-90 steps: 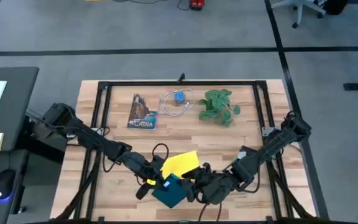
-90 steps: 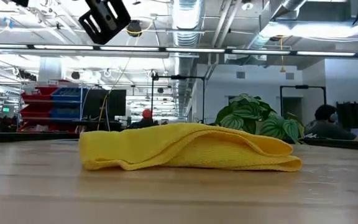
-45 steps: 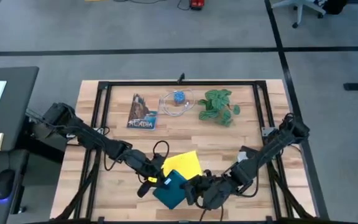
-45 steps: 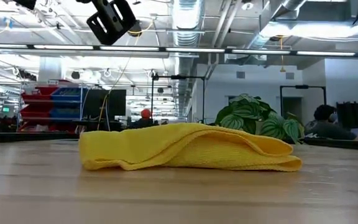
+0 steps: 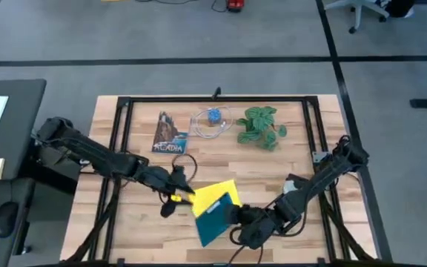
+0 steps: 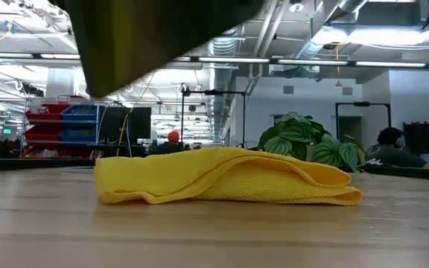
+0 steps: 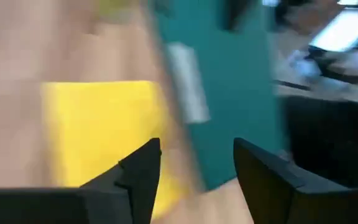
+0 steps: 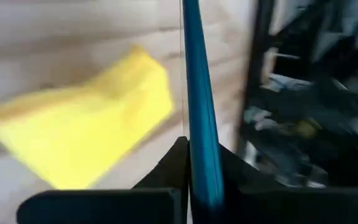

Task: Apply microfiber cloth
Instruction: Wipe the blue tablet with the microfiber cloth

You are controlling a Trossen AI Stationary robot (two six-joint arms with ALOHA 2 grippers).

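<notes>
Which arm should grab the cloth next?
Left, probably. The left gripper is open and empty beside the microfiber cloth. The right gripper is shut on the teal tablet, held up off the table.

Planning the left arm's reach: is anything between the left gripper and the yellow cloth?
Nothing visible. The left gripper, open, hovers beside the microfiber cloth. The teal tablet, clamped by the right gripper, overlaps the cloth's other edge.

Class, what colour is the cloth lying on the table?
Bright yellow cloth, clearest in the low view.
</notes>
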